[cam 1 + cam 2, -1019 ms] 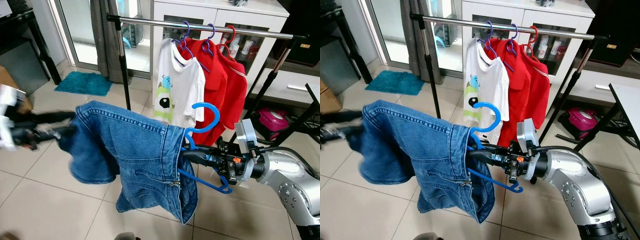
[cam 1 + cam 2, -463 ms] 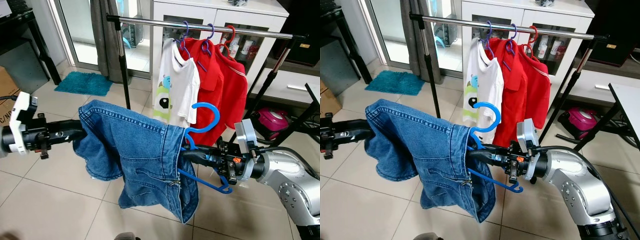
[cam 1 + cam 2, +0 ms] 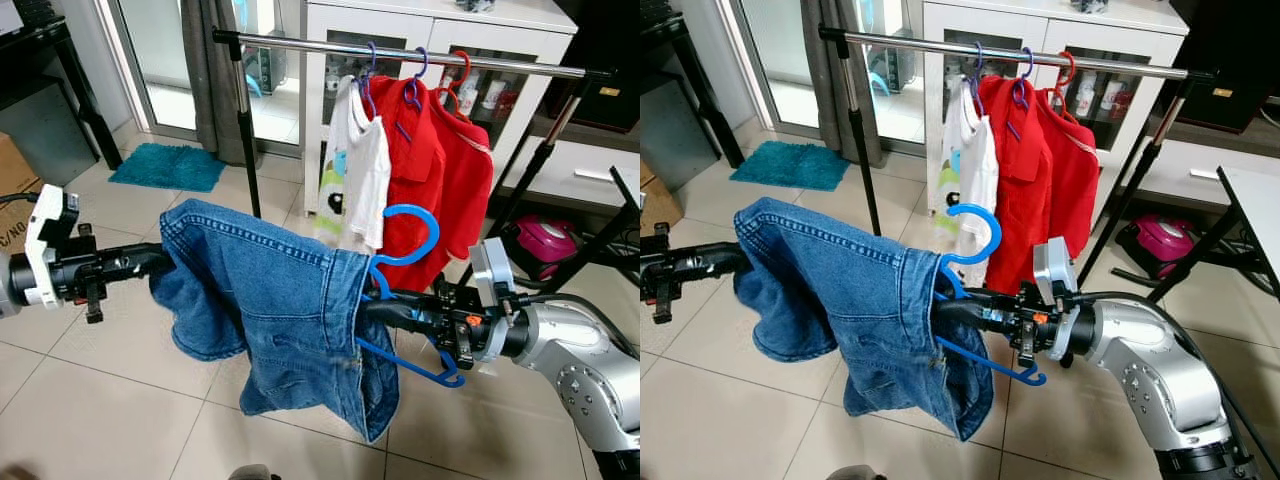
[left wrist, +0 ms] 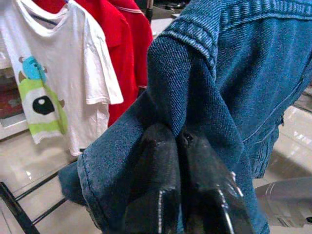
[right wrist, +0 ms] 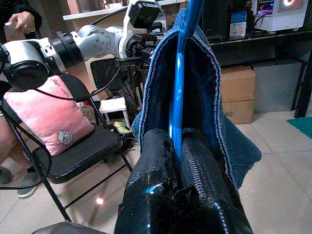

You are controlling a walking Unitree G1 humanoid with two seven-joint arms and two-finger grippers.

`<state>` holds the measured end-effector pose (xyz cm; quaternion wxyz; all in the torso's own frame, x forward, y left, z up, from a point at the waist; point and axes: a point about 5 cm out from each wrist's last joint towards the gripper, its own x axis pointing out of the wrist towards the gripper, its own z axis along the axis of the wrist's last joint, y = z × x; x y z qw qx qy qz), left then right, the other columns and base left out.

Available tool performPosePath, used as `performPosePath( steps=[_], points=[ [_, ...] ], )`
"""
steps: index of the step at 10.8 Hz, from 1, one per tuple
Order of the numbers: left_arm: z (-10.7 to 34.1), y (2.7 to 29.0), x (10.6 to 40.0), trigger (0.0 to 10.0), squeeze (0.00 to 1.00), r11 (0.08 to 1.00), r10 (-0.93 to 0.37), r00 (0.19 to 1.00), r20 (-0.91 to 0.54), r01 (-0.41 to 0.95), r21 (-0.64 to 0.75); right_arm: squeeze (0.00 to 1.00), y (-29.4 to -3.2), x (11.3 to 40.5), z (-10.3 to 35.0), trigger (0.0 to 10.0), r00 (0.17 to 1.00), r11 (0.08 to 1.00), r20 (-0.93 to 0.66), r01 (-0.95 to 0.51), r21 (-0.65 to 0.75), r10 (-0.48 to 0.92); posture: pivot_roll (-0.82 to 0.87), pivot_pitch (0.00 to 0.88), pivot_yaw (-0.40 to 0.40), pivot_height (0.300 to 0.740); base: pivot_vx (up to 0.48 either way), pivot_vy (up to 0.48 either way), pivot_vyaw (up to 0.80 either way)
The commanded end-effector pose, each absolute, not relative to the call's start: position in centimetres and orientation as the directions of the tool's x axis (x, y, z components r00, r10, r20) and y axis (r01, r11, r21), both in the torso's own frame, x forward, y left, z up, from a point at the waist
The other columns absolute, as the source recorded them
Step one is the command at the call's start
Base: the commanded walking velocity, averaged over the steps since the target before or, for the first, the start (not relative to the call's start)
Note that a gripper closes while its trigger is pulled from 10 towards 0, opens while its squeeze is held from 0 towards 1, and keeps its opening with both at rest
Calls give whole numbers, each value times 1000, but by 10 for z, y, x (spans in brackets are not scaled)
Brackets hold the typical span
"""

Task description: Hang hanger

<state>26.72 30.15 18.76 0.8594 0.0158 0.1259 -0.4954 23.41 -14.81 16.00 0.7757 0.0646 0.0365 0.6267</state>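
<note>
Blue jeans point(image 3: 270, 300) are draped over a blue plastic hanger point(image 3: 408, 222) in front of me. My right gripper point(image 3: 370, 310) is shut on the hanger just below its hook, and the right wrist view shows the blue bar point(image 5: 183, 73) clamped between its fingers. My left gripper point(image 3: 152, 263) is shut on the jeans' far left end; the left wrist view shows denim point(image 4: 195, 83) pinched at its tips. The hanger's hook points up, well below the chrome clothes rail point(image 3: 300, 42).
On the rail hang a white cartoon T-shirt point(image 3: 358, 170) and two red shirts point(image 3: 445, 165) on purple and red hangers. A teal mat point(image 3: 168, 166) lies at back left and a pink object point(image 3: 545, 243) at right. A black folding chair holds a pink cushion point(image 5: 48, 117).
My left arm has steadied at the jeans' left end. The white T-shirt has swung edge-on on the rail. My right gripper has held still.
</note>
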Motion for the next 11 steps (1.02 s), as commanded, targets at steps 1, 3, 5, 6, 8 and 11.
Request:
performPosePath(
  steps=[1,3,5,6,8,11],
  points=[
    [190,302,269,0,0,520,-843,493,-216,849,-91,0,-147,237,170,10000,196,189,56,-976,104,979,23,0,-1,740,0,0,0],
    [191,304,270,0,0,541,-832,517,-201,837,-86,0,-146,237,170,10000,197,191,57,-976,104,979,24,0,-1,740,0,0,0],
    [196,310,272,0,0,594,-800,581,-148,803,-59,0,-146,237,170,10000,202,196,57,-975,104,978,23,0,2,740,0,0,0],
    [202,319,273,0,0,647,-761,641,-103,761,-41,0,-147,237,169,10000,214,207,56,-973,105,975,21,0,5,740,0,0,0],
    [208,343,272,0,0,767,-641,766,-52,642,1,0,-148,238,168,10000,235,228,58,-968,105,970,24,0,6,740,0,0,0],
    [203,368,273,0,0,911,-404,913,-46,407,65,0,-146,240,169,10000,238,231,70,-967,104,969,29,0,4,740,0,0,0]
  ],
)
